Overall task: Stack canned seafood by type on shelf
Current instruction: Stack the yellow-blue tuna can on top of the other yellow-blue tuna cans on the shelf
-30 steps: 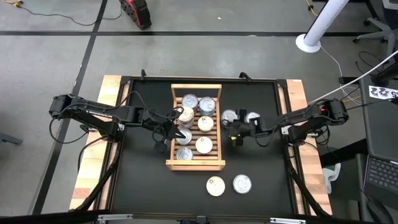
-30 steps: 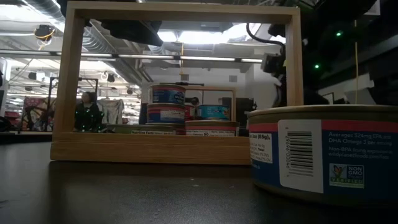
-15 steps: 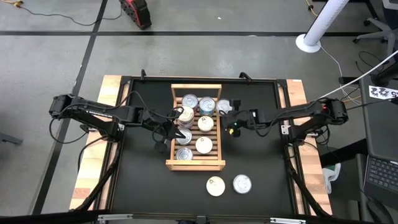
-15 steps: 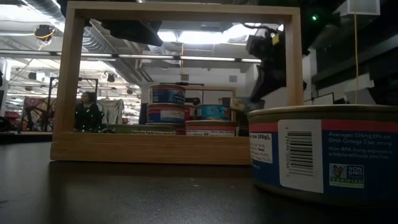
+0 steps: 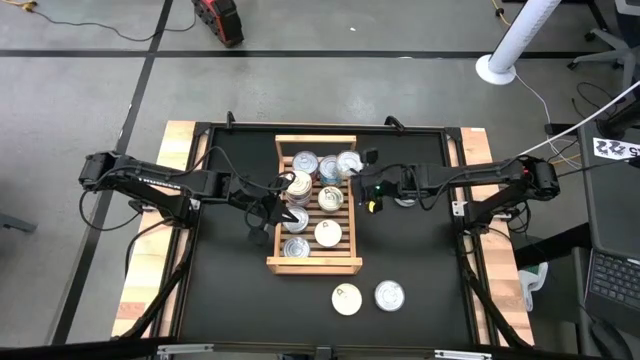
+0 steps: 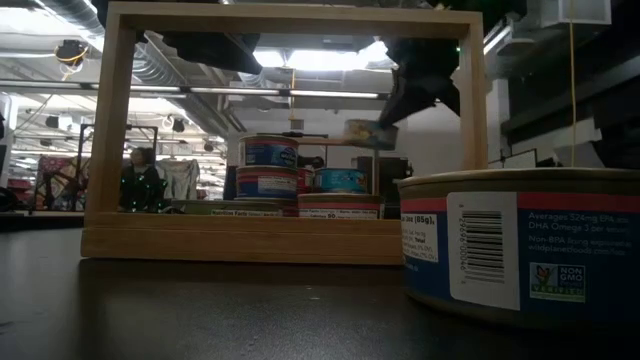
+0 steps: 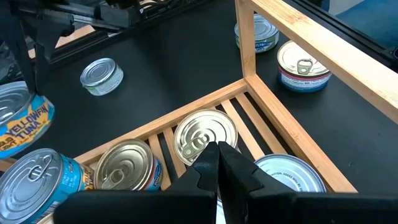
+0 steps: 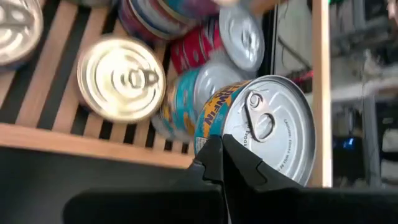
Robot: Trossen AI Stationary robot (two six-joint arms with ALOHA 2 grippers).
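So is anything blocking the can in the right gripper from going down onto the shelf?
The teal can on the shelf and the right rail are. The right gripper holds its can above the shelf's right rear corner, still partly over the rail.

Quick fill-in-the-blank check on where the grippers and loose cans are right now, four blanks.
1. The right gripper holds a can over the shelf's ____ edge.
2. The left gripper is ____, holding nothing.
3. ____ cans sit on the table in front of the shelf.
4. The held can's label reads yellowfin ____.

Missing words: right; shut; two; tuna
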